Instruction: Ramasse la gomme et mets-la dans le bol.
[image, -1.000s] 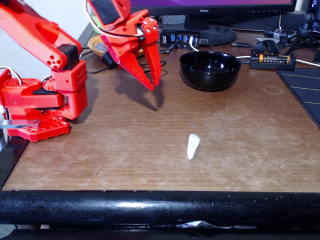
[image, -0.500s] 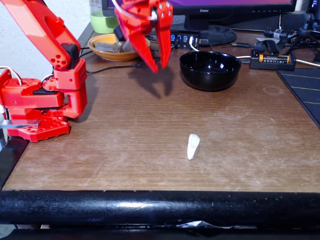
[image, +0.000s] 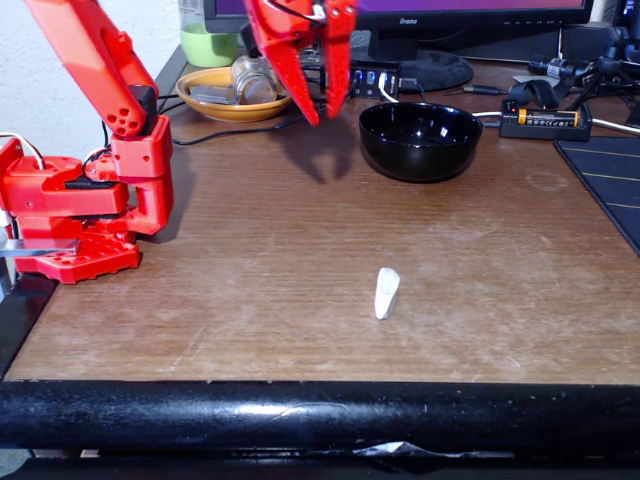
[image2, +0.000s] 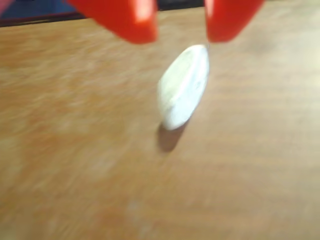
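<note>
The small white wedge-shaped eraser (image: 386, 292) lies flat on the brown table (image: 250, 280), near the front and in the middle. The glossy black bowl (image: 420, 140) stands further back, to the right of my gripper, with nothing inside it. My red gripper (image: 322, 115) hangs high over the back of the table, just left of the bowl and far from the eraser. Its fingers point down, slightly apart, with nothing between them. In the blurred wrist view the eraser (image2: 184, 85) lies below the two red fingertips (image2: 135, 22) of my gripper (image2: 181, 30).
An orange dish (image: 225, 108) holding a glass jar (image: 250, 78) sits at the back left, beside a green cup (image: 205, 45). A battery holder (image: 545, 120) and a black mat (image: 605, 180) lie on the right. The arm's red base (image: 80, 210) is at the left. A black bar (image: 320, 415) runs along the front edge.
The gripper has risen and swung back and to the right, from low over the left of the table to beside the bowl. The eraser and bowl have not moved.
</note>
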